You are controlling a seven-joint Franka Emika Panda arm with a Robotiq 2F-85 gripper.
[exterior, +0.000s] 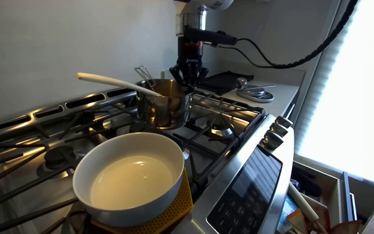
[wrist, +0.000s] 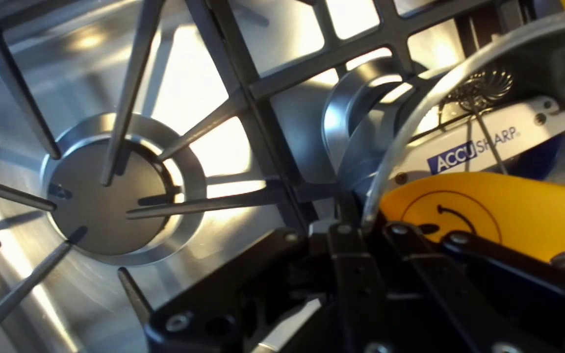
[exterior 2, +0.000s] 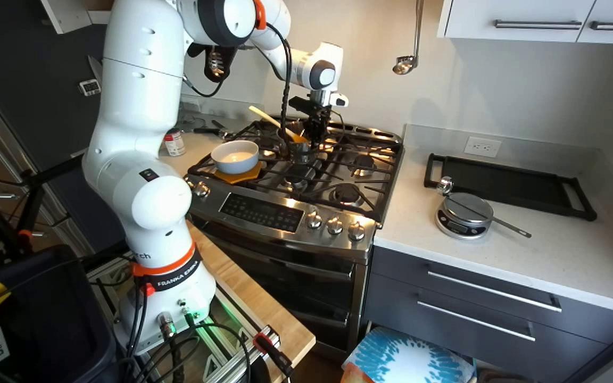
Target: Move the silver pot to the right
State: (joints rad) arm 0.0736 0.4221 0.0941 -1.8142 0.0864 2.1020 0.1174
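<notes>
stovetop [exterior: 28, 201] below, the silver pot [exterior: 164, 112] gleams, cylindrical, amber-glinted.

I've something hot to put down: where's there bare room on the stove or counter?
In an exterior view, the counter is bare between stove and kitchen scale, and right of the ladle, in front of the black tray. The stove's two right burners carry nothing. It is crowded where the pincer grips the silver pot of utensils, near the white pan.
</notes>
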